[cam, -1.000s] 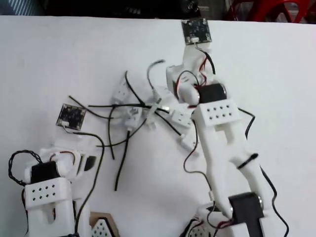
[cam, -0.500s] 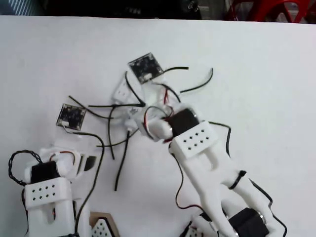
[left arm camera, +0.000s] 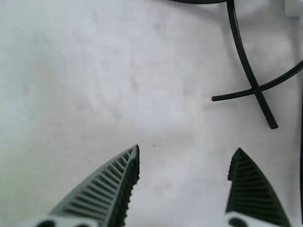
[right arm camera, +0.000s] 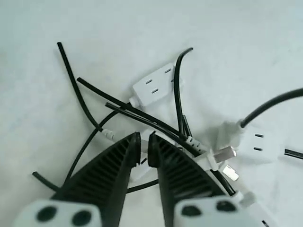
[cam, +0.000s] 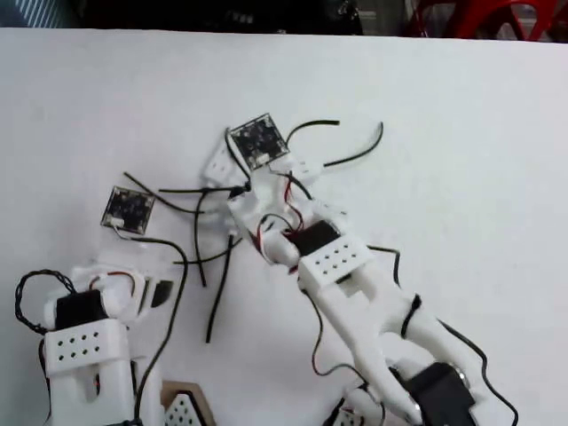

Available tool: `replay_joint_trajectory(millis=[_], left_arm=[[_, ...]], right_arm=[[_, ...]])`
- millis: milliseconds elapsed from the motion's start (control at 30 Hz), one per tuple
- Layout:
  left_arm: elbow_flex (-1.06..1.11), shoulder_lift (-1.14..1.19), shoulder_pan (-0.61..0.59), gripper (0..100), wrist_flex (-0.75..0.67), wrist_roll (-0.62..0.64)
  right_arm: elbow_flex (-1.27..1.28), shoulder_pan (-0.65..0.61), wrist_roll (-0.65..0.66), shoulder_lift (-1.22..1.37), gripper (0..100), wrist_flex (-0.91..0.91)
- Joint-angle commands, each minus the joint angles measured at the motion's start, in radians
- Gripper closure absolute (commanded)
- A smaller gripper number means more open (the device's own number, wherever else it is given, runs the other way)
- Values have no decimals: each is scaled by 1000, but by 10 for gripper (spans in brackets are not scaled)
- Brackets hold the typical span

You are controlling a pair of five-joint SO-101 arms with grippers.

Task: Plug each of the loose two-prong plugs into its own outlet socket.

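In the right wrist view my right gripper [right arm camera: 143,141] is shut, its tips low over a tangle of black cords [right arm camera: 142,118]. One white outlet socket [right arm camera: 152,86] lies just beyond the tips. A second white socket [right arm camera: 258,144] sits off to one side, with a two-prong plug [right arm camera: 221,158] lying bare-pronged beside it. From above, the right arm reaches into the cord pile [cam: 213,191] mid-table, where a white socket [cam: 217,164] shows. My left gripper [left arm camera: 185,158] is open over bare table near two crossed cord ends [left arm camera: 253,87]; it sits at the front left [cam: 155,293].
Loose black cords [cam: 217,293] trail from the pile toward the front. Two more cord ends [cam: 355,155] curve behind the right arm. The white table [cam: 461,133] has free room at the right and along the back. A brown-edged part [cam: 182,404] sits at the front edge.
The right arm has swung left from the table's right half into the cord pile, and its wrist has dropped closer to the cords. The left arm has stayed still.
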Motion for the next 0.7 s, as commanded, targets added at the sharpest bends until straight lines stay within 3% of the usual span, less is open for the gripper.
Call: replay_joint_trajectory(millis=[0,367,667], left_arm=[[11,-18,-12,699,-21,0],[12,-18,-12,699,-21,-2],[12,-18,-12,699,-21,-2]], right_arm=[[-52,42,-9,81,973,-79],[-235,154,-9,335,981,-41],[-396,154,-9,349,981,559]])
